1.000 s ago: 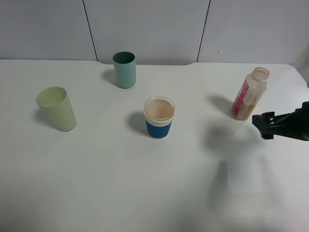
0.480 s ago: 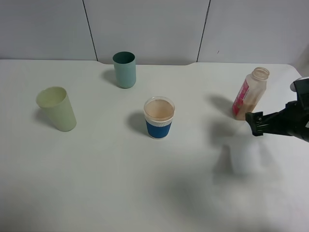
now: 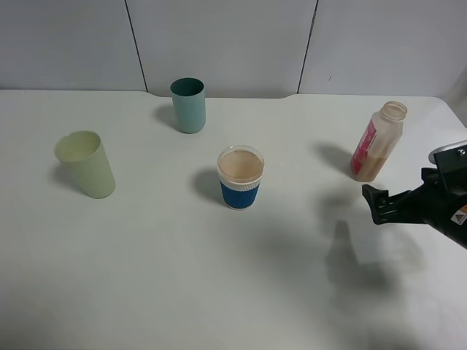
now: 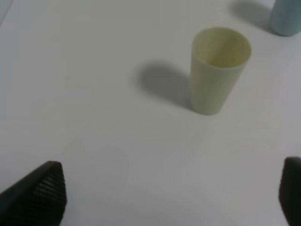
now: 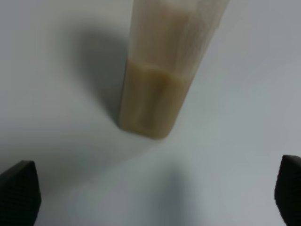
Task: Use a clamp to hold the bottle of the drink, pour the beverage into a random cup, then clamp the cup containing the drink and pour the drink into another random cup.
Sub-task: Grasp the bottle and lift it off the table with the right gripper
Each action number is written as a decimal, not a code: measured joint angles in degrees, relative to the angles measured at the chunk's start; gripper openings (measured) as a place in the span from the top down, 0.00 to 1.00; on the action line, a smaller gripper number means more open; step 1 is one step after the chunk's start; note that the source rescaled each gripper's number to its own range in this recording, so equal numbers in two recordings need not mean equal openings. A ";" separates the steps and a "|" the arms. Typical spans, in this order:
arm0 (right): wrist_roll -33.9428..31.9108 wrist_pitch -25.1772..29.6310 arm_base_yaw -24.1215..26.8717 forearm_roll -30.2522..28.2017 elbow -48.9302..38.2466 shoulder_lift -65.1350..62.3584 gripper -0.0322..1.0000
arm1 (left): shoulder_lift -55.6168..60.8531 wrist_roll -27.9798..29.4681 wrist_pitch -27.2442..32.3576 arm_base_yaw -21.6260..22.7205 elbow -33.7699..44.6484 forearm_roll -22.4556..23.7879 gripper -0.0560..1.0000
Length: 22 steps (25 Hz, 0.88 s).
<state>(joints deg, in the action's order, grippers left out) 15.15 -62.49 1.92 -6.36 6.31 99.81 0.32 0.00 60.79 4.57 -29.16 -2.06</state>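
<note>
The bottle (image 3: 379,142) stands upright at the right of the table with its neck uncapped; in the right wrist view the bottle (image 5: 162,61) holds beverage (image 5: 150,101) in its lower part. My right gripper (image 3: 376,205) hovers just in front of it, open, and the right wrist view shows this clamp (image 5: 153,193) with nothing between its fingertips (image 5: 19,190). The blue-banded cup (image 3: 241,177) sits mid-table, filled with beige beverage (image 3: 241,165). A teal tumbler (image 3: 188,105) stands at the back. My left gripper (image 4: 164,197) is open over bare table.
A pale green tumbler (image 3: 86,164) stands at the left, and it shows ahead of the left fingertips as the pale green tumbler (image 4: 218,70). A corner of the teal tumbler (image 4: 287,16) shows beyond it. The white table (image 3: 182,277) spreads wide at the front.
My right gripper has moved left and toward the table's front, and more of its arm has come into view. The bottle and the cups have stayed put.
</note>
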 joint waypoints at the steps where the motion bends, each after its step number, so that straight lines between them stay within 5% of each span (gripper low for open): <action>1: 0.41 -3.42 0.00 0.27 -1.23 1.33 0.00 | 0.00 0.00 0.00 0.00 0.00 0.00 0.31; 22: 1.94 -6.65 0.00 1.28 0.59 12.54 0.00 | 0.00 0.00 0.00 0.00 0.00 0.00 0.31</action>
<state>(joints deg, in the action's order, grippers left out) 17.09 -69.14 1.92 -5.08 6.91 112.34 0.32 0.00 60.79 4.57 -29.16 -2.06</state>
